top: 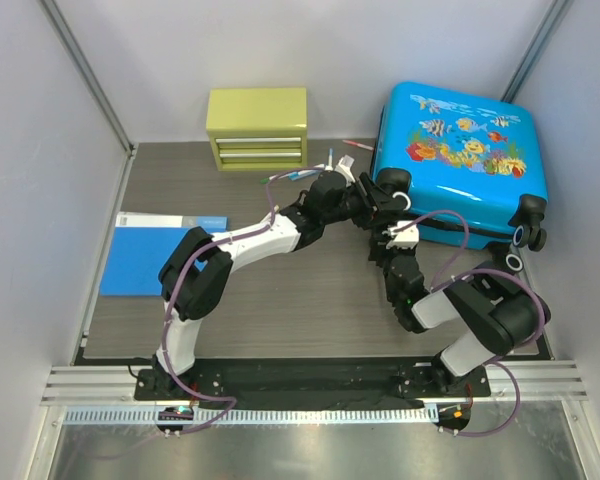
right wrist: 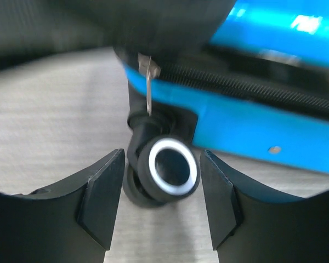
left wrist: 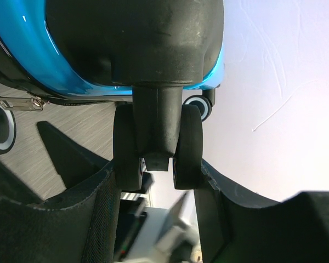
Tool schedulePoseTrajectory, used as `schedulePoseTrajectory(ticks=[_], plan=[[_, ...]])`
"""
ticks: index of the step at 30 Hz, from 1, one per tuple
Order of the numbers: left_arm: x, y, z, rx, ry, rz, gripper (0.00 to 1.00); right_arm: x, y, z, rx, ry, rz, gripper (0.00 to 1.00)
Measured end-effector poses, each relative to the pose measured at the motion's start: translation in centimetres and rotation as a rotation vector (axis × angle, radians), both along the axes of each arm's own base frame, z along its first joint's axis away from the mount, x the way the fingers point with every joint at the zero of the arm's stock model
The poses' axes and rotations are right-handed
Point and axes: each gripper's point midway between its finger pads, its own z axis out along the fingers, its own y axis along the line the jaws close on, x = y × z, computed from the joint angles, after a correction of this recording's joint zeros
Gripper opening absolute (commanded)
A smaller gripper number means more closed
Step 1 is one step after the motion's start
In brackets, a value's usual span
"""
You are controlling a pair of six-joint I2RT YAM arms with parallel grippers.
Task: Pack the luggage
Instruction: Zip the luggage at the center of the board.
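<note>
The luggage [top: 465,150] lies shut, just right of the drawer box [top: 257,128]. At its corner nearest that box, the left gripper [left wrist: 158,181] pinches a twin wheel [left wrist: 189,145]. The right gripper [right wrist: 162,164] stands spread around a ringed wheel [right wrist: 170,167], not touching it. This looks like taking hold of the case. Next, that grip likely needs to clamp squarely, clear of the zipper pull [right wrist: 148,90].

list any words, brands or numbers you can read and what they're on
None readable.
On the bright-blue hard-shell suitcase with fish-and-coral print: pictures only.
On the flat blue folder: pale top strip, any print too small to read.
On the yellow-green drawer box: no label seen.
</note>
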Motion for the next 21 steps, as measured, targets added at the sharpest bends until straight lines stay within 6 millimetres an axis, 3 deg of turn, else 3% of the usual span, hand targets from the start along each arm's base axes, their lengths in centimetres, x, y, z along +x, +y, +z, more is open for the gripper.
schedulePoseTrajectory(ticks=[4,14,21], plan=[[0.0,0.0,0.0,-0.002,-0.004,0.000,0.00,0.2,-0.1,1.7,0.030,-0.050,0.002,0.61],[-0.1,-0.2,0.0,-0.014,-0.020,0.003,0.00,0.3,0.2,2.1,0.037,-0.057,0.028,0.59],[-0.4,-0.6,0.1,-0.028,-0.025,0.002,0.00,1.4,0.7,3.6,0.057,-0.094,0.029,0.58]])
